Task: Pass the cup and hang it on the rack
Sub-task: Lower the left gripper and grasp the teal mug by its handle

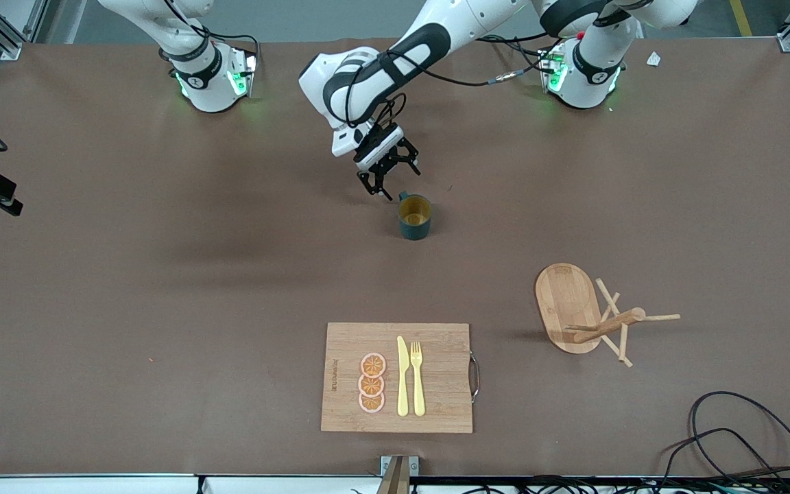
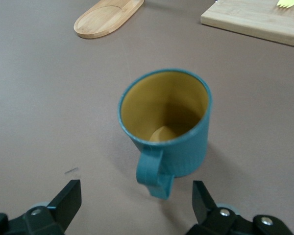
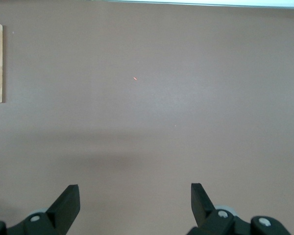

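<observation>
One table [image 1: 162, 309] carries two arms. The left gripper [image 1: 388, 173] hangs low just beside the one cup [image 1: 414, 217], fingers [image 2: 68, 200] spread apart on either side of its handle, touching nothing. The right gripper [image 3: 134, 208], fingers wide and empty, waits over bare table at its own end. Nearer the camera than the left gripper lies one board [image 1: 395, 377] bearing three orange slices [image 1: 372, 383], one knife [image 1: 402, 377] and one fork [image 1: 417, 379]. One rack [image 1: 583, 312] stands upright on its base, toward the left arm's end, well apart from the cup.
</observation>
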Tool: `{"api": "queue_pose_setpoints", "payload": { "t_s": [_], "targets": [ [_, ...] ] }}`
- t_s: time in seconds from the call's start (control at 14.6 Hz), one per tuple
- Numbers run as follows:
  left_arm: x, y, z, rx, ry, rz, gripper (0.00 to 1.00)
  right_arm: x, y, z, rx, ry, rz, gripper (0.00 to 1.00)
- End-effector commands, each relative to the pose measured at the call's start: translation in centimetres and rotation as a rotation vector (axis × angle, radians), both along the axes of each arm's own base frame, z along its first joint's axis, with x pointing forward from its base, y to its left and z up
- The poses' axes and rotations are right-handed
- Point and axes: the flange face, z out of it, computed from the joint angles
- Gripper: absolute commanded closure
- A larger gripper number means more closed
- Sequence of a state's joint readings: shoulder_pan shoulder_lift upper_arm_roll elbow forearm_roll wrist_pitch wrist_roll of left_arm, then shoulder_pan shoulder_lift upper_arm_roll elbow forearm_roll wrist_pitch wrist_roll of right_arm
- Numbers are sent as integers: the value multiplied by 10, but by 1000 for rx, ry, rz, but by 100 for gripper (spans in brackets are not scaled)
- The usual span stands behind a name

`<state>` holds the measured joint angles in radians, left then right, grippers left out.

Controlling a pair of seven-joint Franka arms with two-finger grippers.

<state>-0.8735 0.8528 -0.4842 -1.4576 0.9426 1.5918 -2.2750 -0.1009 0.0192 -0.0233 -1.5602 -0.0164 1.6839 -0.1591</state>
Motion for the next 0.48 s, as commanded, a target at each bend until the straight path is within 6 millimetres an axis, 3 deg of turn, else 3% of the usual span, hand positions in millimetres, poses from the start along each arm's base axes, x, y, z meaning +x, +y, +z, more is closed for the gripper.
{"api": "queue_pose_setpoints", "payload": {
  "t_s": [0.0, 0.41],
  "targets": [
    [3, -6, 1, -2, -19, -11, 0, -15, 8, 10, 14, -8, 20, 0],
    [12, 7, -52, 65, -82, -46, 1, -13, 37, 16, 18, -14, 16, 0]
  ]
}}
